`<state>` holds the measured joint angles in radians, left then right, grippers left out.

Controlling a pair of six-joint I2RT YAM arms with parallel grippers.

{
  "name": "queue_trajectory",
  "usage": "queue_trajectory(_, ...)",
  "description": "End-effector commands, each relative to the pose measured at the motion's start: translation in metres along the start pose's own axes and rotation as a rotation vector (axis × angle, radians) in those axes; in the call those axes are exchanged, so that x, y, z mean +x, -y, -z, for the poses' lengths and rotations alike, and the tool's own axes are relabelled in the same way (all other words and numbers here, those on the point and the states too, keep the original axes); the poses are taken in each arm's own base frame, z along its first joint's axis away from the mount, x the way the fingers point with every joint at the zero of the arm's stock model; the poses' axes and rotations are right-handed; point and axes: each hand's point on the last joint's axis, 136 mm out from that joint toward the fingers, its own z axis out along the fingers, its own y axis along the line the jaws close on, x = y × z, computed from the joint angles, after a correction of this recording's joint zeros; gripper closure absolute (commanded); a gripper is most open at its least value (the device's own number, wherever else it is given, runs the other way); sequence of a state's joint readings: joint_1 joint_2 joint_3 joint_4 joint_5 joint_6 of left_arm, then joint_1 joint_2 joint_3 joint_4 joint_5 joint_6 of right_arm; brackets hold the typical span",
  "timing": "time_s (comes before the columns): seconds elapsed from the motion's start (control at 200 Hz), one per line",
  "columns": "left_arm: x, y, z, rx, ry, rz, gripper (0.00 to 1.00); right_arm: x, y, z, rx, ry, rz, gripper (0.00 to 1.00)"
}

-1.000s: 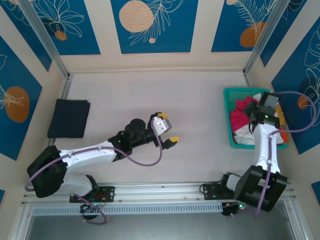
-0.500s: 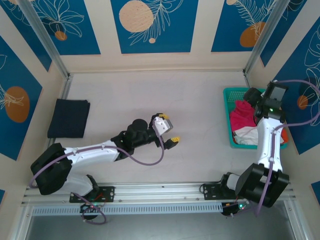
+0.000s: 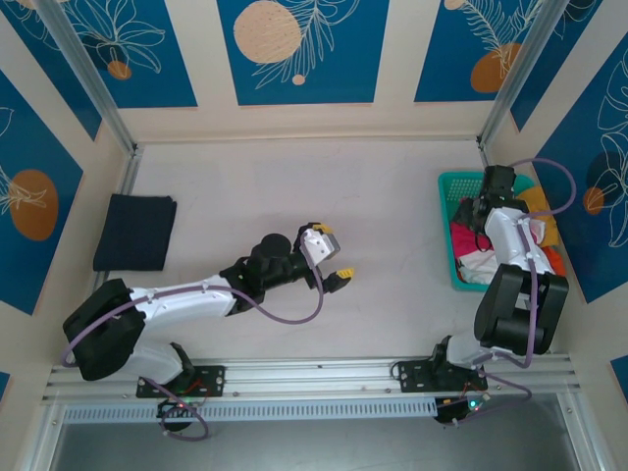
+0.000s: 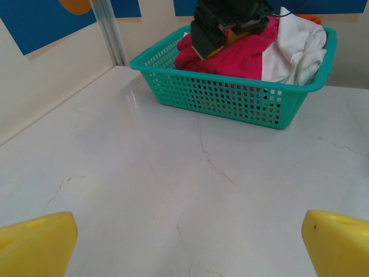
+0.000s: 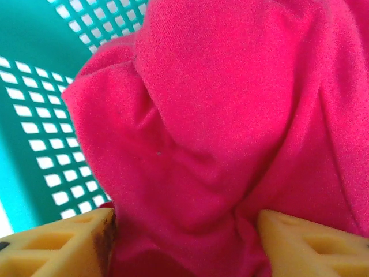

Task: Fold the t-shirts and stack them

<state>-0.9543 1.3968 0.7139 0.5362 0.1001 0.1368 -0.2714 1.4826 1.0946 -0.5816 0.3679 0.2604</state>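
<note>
The teal basket (image 3: 447, 232) at the right holds a heap of t-shirts: a magenta-pink one (image 5: 230, 104) on top, a white one (image 4: 294, 43) beside it, a yellow-orange one (image 3: 541, 209) at the far side. My right gripper (image 5: 185, 242) is down in the basket, its yellow fingers half apart and pressed into a bunched fold of the pink shirt. A dark navy shirt (image 3: 134, 232) lies folded at the table's left. My left gripper (image 3: 332, 252) hovers low over mid-table, open and empty, facing the basket (image 4: 230, 95).
Bare marble-look table (image 4: 173, 173) stretches between the left gripper and the basket. Walls with blue panels close in the back and sides, with metal posts at the far corners. The basket stands close to the right wall.
The right arm dipped into the pink shirt; its jaws opened, then narrowed. The left arm barely moved.
</note>
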Motion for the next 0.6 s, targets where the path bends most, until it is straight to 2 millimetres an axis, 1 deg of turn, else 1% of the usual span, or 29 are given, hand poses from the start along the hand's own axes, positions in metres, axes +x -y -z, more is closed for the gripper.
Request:
queue_trajectory(0.0,-0.010,0.000,0.001,-0.005,0.027,0.008,0.00,-0.006,-0.002,0.012,-0.006,-0.014,-0.020,0.84)
queue_trajectory(0.04,-0.010,0.000,0.001,-0.007,0.027,0.007,0.00,-0.013,-0.003,0.019,-0.009,0.006,-0.029,1.00)
queue_trajectory(0.165,-0.011,-0.001,0.002,-0.014,0.028,0.007,0.00,-0.046,-0.003,0.057,-0.036,0.169,-0.066,1.00)
queue_trajectory(0.3,-0.010,-0.001,0.000,-0.013,0.029,0.009,0.00,-0.086,-0.003,0.111,-0.085,0.406,-0.106,1.00)
queue_trajectory(0.43,-0.012,0.000,-0.002,-0.003,0.036,0.012,0.00,-0.113,-0.006,0.149,-0.176,0.580,-0.142,1.00)
queue_trajectory(0.595,-0.012,0.000,-0.002,-0.008,0.041,0.013,0.00,-0.138,-0.013,0.204,-0.316,0.736,-0.181,1.00)
